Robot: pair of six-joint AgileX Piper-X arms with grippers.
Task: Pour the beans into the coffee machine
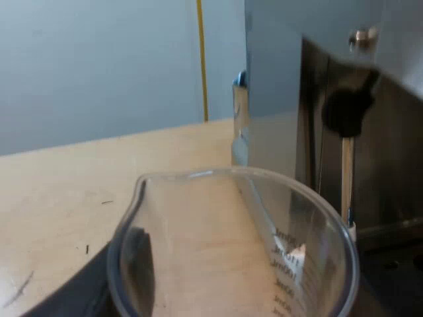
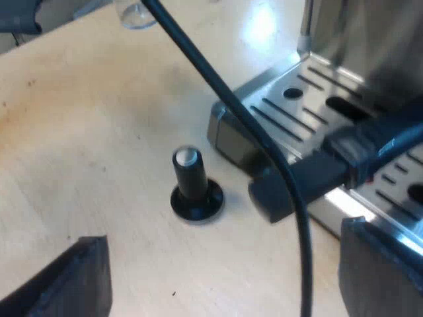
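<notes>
The left fingers point(image 1: 135, 264) were closed on the wall of the measuring glass point(image 1: 264, 218). One dark finger showed through the clear side, with a dark mass just outside the rim. The glass was up off the bench point(image 1: 59, 191), and the pale wood could be seen through it. Its rim faced the camera and its spout pointed away over the bench. Printed measuring marks ran down the side nearest the coffee machine point(image 1: 284, 86). The glass was close beside the machine's grey side panel and lower than its top. A black knob point(image 1: 347, 109) stuck out from the machine's front, with a thin steam pipe point(image 1: 347, 178) hanging below it. Behind the bench stood a pale blue-grey wall point(image 1: 99, 66) with a thin yellow stripe point(image 1: 201, 59) running down it.

The right fingers point(image 2: 73, 284) were spread wide apart and gripped nothing. They hung over bare bench near the machine's front. Beyond them a tamper point(image 2: 195, 188) stood upright on the bench on its round black base, with a silver cap on its stem. It was just beside the corner of the slotted metal drip tray point(image 2: 297, 99) but not touching it, and it was clear of both fingers.
</notes>
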